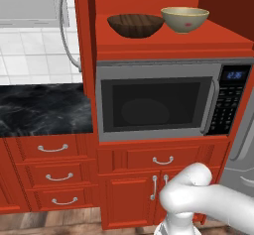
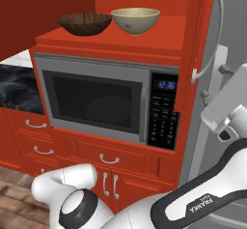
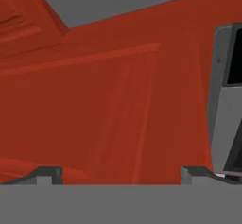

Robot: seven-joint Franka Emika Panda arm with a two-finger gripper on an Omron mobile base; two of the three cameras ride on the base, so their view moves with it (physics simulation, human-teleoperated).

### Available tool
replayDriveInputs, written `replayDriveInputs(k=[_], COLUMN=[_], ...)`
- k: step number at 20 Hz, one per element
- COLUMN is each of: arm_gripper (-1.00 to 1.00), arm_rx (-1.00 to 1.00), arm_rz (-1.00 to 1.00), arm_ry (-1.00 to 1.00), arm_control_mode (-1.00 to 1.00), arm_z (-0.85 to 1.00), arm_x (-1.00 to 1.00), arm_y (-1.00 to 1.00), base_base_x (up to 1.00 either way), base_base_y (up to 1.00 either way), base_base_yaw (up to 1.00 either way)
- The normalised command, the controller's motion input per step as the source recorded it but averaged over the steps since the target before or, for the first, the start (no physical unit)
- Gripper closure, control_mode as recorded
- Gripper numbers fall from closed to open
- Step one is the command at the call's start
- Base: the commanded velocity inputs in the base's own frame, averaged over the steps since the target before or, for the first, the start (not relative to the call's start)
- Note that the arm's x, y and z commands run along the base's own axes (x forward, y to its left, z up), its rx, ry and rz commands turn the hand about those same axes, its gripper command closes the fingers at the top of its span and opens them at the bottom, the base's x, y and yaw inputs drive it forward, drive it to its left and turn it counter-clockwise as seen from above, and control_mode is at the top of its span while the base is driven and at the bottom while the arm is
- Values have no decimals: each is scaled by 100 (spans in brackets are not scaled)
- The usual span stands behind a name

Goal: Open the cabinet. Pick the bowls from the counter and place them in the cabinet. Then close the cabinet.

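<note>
The red cabinet (image 1: 173, 43) stands open, its left door (image 1: 85, 35) and right door (image 2: 198, 35) both swung out. Two bowls sit side by side on its bottom shelf: the dark brown wooden bowl (image 1: 135, 25) (image 2: 85, 23) on the left and the pale beige bowl (image 1: 184, 19) (image 2: 135, 20) on the right. My gripper (image 3: 120, 173) is open and holds nothing. Its fingertips (image 3: 47, 173) stand wide apart, close in front of a red panel (image 3: 104, 105). The arm's wrist (image 2: 224, 109) hangs to the right of the right door. The black counter (image 1: 44, 110) (image 2: 14, 90) lies at the left.
A silver microwave (image 1: 158, 100) (image 2: 106, 100) is built in right under the cabinet shelf. Red drawers (image 1: 52, 149) and small doors (image 1: 131, 199) fill the space below. A grey appliance (image 1: 245, 145) stands at the right. The open doors' long silver handles (image 1: 64, 28) (image 2: 212, 35) stick out.
</note>
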Motion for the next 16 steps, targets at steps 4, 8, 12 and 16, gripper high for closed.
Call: replayDriveInputs(k=[4,8,12,16], arm_gripper=[-100,-100,-100,-100], arm_rx=[1,5,4,0], arm_rz=[17,19,20,19], arm_ry=[-10,-15,-21,-25], arm_control_mode=[-100,-100,-100,-100], arm_z=[0,0,0,8], arm_x=[11,-13,-36,-16], arm_y=[33,37,68,99], base_base_x=[0,0,0,0], base_base_y=[0,0,0,0], base_base_yaw=[0,0,0,0])
